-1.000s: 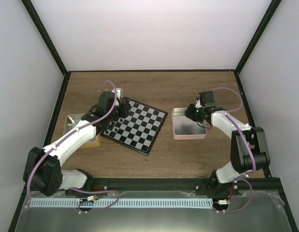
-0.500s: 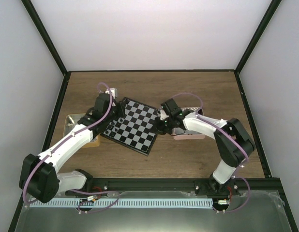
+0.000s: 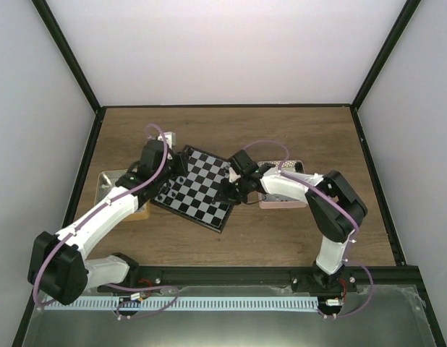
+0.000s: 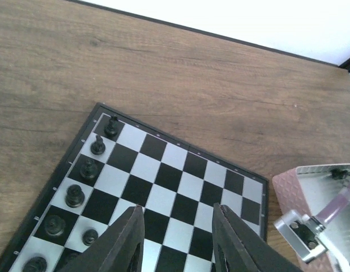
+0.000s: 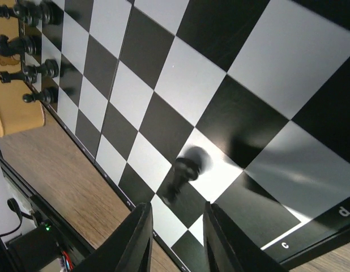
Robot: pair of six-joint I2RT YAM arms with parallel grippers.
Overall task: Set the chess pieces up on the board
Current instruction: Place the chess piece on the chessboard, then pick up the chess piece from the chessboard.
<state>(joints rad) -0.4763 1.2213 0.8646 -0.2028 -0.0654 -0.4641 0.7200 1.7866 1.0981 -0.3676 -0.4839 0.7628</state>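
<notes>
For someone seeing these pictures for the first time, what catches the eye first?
The checkered board at the table's middle, with both arms reaching over it. Black chess pieces line its left edge, and one blurred dark piece sits ahead of the open right pincer.

Black-and-grey checked board (image 3: 200, 191), black pieces (image 4: 75, 195), pink tray (image 4: 281, 190).

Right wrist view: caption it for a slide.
Right gripper, jaws apart, over the board just short of a blurred dark chess piece.
</notes>
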